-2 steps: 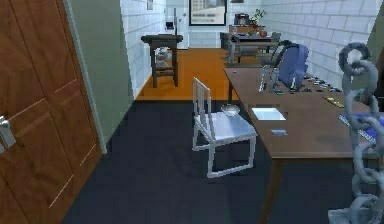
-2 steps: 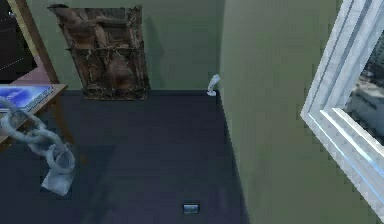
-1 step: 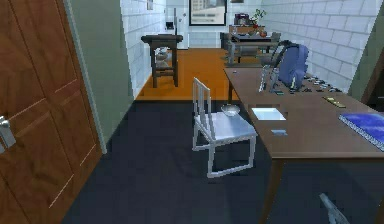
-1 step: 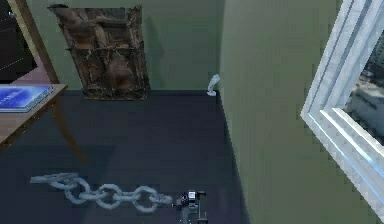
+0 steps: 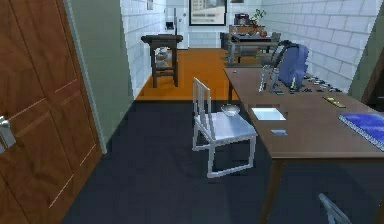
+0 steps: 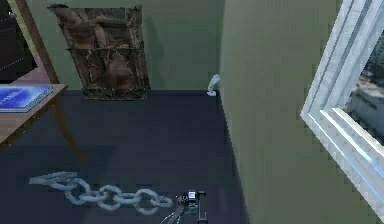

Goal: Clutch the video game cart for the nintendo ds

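Observation:
On the brown desk (image 5: pixel 300 140) at the forward view's right lies a small flat grey-blue square (image 5: pixel 279 132), near the desk's front edge; it is too small to name. A white sheet (image 5: pixel 268 114) lies just behind it. The gripper (image 6: pixel 183 208) shows at the arm side view's bottom edge, low over the dark floor, with its white marker squares (image 6: pixel 191 197) beside it. Its far end is cut by the edge, so I cannot tell whether it holds anything.
A white metal chair (image 5: pixel 222 125) stands left of the desk. A blue book (image 5: pixel 365 125), which shows again (image 6: pixel 20 96) on the desk corner, and a blue bag (image 5: pixel 293 65) lie on the desk. A door (image 5: pixel 40 110) is left; a framed relief (image 6: pixel 100 50) and window (image 6: pixel 350 90) flank the wall.

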